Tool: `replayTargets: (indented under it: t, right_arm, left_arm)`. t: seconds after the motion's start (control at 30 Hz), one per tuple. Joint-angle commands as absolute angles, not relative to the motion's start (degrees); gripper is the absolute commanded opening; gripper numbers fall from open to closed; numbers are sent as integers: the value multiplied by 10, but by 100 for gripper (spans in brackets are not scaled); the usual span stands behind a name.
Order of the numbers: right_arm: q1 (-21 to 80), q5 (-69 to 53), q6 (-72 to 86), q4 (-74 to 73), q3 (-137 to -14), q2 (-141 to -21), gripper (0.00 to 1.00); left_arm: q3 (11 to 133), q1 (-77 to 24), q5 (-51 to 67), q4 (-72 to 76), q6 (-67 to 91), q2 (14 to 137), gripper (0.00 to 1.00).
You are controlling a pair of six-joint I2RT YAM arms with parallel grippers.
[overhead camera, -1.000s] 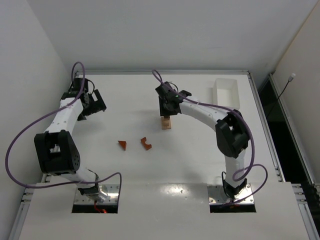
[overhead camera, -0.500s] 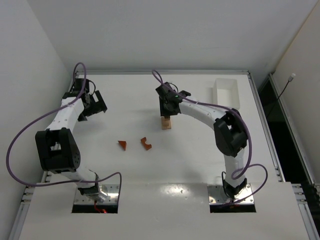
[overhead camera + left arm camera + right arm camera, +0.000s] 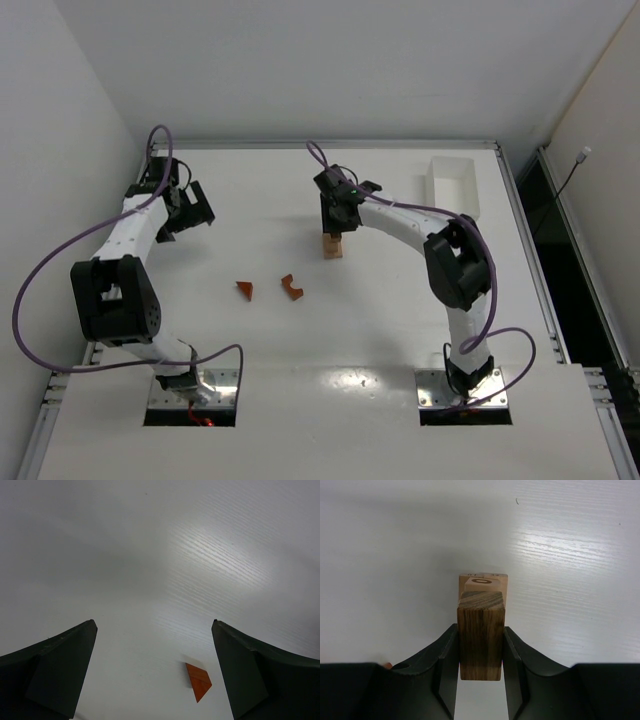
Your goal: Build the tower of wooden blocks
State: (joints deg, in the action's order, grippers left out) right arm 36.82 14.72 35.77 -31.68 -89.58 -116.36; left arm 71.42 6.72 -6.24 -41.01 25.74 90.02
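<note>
The right gripper [image 3: 480,652] pinches a dark-grained wooden bar [image 3: 481,622] upright. The pale tan block stack [image 3: 483,584] stands just beyond its tips. The left gripper [image 3: 154,630] is spread wide, with a reddish wedge [image 3: 198,681] on the table [image 3: 150,555] between its fingers. The arch piece [image 3: 291,287] lies near the wedge, and the white tray [image 3: 453,185] sits well apart from both grippers.

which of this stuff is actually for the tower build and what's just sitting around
For the job:
- dark block, gripped in the right tool
- pale stack just beyond it
- wedge
- arch piece

Just lying about:
- white tray, far right, no blocks visible in it
- purple cables
</note>
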Motion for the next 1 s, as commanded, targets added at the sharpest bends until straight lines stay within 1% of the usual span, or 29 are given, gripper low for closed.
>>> replayTargets:
  t: [0.0, 0.23, 0.7, 0.77, 0.8, 0.87, 0.9, 0.97]
  right_arm:
    - [365, 141, 356, -296, -916, -1170, 0]
    - [365, 129, 389, -308, -916, -1170, 0]
    - [365, 124, 395, -314, -921, -1180, 0]
    - [365, 124, 395, -314, -921, -1180, 5]
    - [365, 124, 389, -314, -921, -1186, 13]
    - [365, 119, 389, -309, -921, -1186, 21]
    - [365, 119, 389, -308, -921, -1186, 28]
    - [365, 119, 389, -308, -921, -1186, 36]
  left_arm:
    - [724, 63, -58, -399, 254, 901, 100]
    - [724, 63, -58, -399, 254, 901, 100]
    - [719, 63, -58, -399, 254, 896, 100]
    - [719, 63, -58, -399, 254, 896, 100]
    - [719, 63, -58, -399, 254, 896, 100]
    - [719, 63, -58, -399, 254, 896, 100]
    - [719, 63, -58, -399, 254, 896, 100]
    - [719, 63, -58, -399, 254, 896, 100]
